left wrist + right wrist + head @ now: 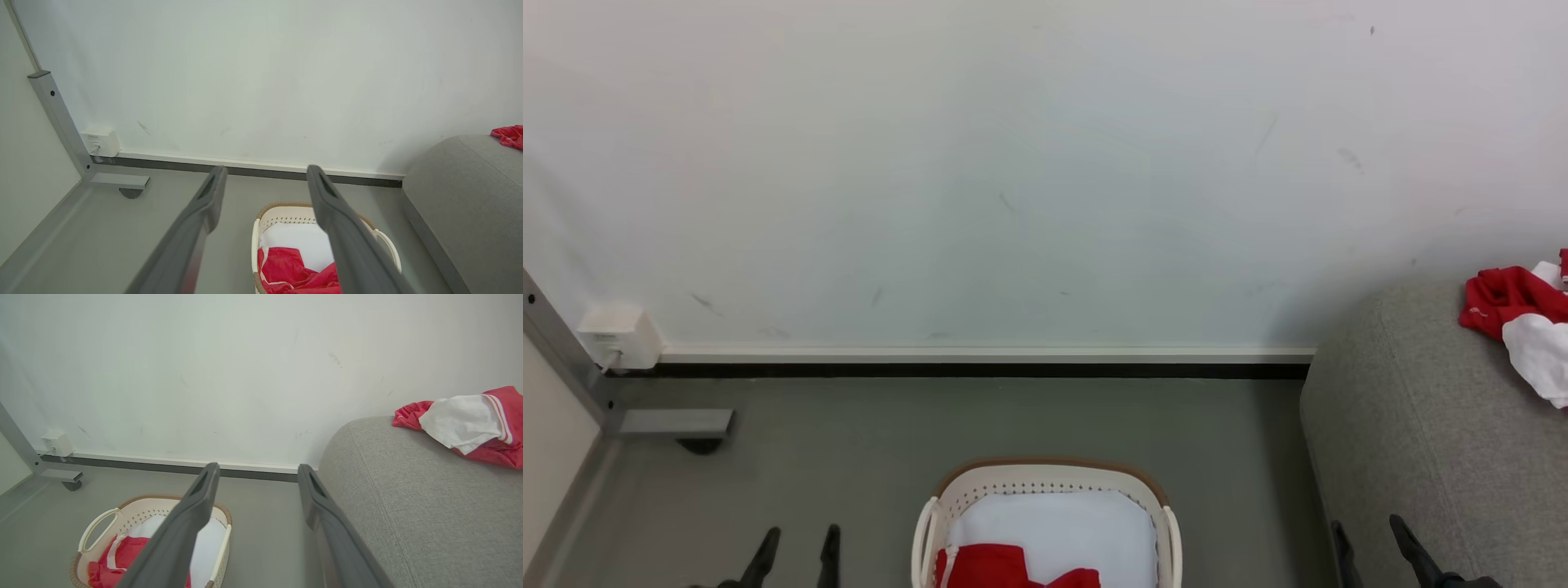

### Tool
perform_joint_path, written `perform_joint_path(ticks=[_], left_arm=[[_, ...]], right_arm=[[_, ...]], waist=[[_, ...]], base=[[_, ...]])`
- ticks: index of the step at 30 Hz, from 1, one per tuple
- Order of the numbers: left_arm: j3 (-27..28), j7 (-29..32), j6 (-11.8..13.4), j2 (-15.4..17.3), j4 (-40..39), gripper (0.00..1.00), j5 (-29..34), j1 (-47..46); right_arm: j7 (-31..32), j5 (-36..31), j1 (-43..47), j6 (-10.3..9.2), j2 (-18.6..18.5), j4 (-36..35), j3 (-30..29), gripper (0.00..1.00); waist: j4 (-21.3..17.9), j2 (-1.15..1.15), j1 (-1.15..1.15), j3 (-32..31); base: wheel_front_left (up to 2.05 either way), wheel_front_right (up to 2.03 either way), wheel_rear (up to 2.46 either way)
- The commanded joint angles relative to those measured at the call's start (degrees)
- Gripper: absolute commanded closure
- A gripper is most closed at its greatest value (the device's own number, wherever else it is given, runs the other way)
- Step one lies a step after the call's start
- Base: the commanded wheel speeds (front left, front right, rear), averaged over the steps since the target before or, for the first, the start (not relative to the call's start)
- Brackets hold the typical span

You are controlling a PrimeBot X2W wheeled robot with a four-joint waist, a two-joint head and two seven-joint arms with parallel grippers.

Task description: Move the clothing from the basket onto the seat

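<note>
The left gripper [800, 535] hangs over the floor [849, 433] left of the basket [1049, 467], fingers [196, 220] spread wide and empty. The basket stands on the floor, with red clothing [984, 565] on its white liner [1054, 523]. The right gripper [1368, 527] sits at the sofa [1405, 408] edge, fingers [188, 514] wide and empty. Red and white clothing [1515, 314] lies on the sofa.

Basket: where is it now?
Bottom centre of the head view: the basket stands on the floor, left of the seat, with red clothing in it.
</note>
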Motion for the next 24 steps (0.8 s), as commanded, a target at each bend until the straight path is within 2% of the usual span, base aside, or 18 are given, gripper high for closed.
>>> perform_joint_path(ticks=[1,8,12,18,24], left_arm=[[0.0,0.0,-0.2,-0.2,0.1,0.00,0.5,-0.7],[-1.8,0.0,-0.8,0.2,0.6,0.00,1.3,-4.2],[-3.5,0.0,-0.9,1.1,1.6,0.00,0.9,-8.4],[-9.7,0.2,-1.0,4.2,6.7,0.00,0.3,-17.1],[-17.2,4.9,-0.9,7.5,13.1,0.00,-1.4,-26.3]], right_arm=[[-0.2,0.0,-0.4,-0.14,-0.1,-0.4,0.1,0.00],[-0.2,-0.9,-2.2,-0.14,-0.1,-1.3,0.1,0.00],[-0.2,-1.7,-5.0,-0.14,-0.1,-2.5,0.6,0.00],[-0.2,-1.9,-10.3,-0.14,-0.1,-4.7,1.2,0.00],[-0.1,-1.5,-14.9,-0.15,-0.1,-7.3,2.0,0.00]], waist=[[-0.4,0.00,0.00,0.5],[-2.2,0.00,0.00,3.6],[-4.5,0.00,0.00,8.2],[-8.4,0.00,0.00,16.0],[-11.5,0.00,0.00,23.9]], base=[[0.00,0.00,0.00],[0.00,0.00,0.00],[0.00,0.00,0.00],[0.00,0.00,0.00],[0.00,0.00,0.00]])
